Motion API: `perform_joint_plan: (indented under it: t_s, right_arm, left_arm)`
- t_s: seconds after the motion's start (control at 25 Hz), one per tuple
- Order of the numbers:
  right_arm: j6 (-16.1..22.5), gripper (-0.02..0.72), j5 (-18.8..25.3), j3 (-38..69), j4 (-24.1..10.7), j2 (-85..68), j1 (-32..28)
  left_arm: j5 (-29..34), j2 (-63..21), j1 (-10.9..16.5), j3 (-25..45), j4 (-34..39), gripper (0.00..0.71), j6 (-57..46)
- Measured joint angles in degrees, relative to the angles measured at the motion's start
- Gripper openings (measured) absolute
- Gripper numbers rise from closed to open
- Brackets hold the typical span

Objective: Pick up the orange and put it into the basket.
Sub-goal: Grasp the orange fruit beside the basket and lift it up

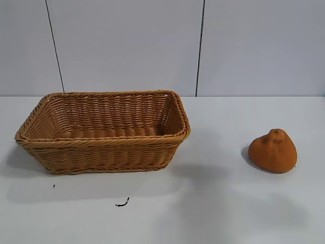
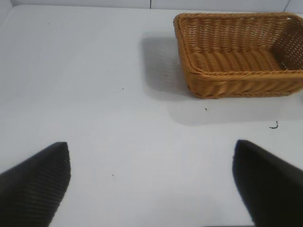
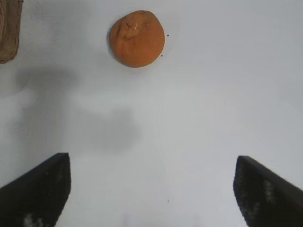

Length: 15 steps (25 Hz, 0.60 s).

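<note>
Spanning everything in the exterior view, the white table point(image 1: 213, 203) carries two objects well apart. Biggest is the basket point(image 1: 104, 133), a tan wicker rectangle sitting toward nine o'clock of the table's middle, its long axis running from nine to three o'clock, its open mouth facing up and its interior bare of any load. Next in size is the orange point(image 1: 273, 150), resting on the table toward three o'clock, fully outside the basket and touching nothing else; it sits on its broad rounded base with the knobby pointed top aimed upward and leaning a little toward one o'clock, so its long axis stands close to vertical. A small dark mark point(image 1: 122, 203) lies on the table at about six o'clock from the basket.

Neither arm appears in the exterior view. The left gripper point(image 2: 151, 189) hangs above bare table with its fingers spread wide, the basket farther off. The right gripper point(image 3: 151, 189) is likewise spread wide and holds nothing, with the orange lying ahead of it, apart from both fingers.
</note>
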Motion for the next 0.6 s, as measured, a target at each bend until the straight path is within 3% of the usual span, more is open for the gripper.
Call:
perform_joint_plan:
  t_s: [0.24, 0.6]
  right_arm:
    - [-0.6, 0.638, -0.4, -10.6, -1.1, 15.9, 3.3]
    - [1.2, 0.638, -2.5, -12.7, -4.7, 31.0, 3.5]
  left_arm:
    - [0.0, 0.0, 0.0, 0.0, 0.0, 0.666, 0.0]
    - [0.0, 0.0, 0.0, 0.0, 0.0, 0.666, 0.0]
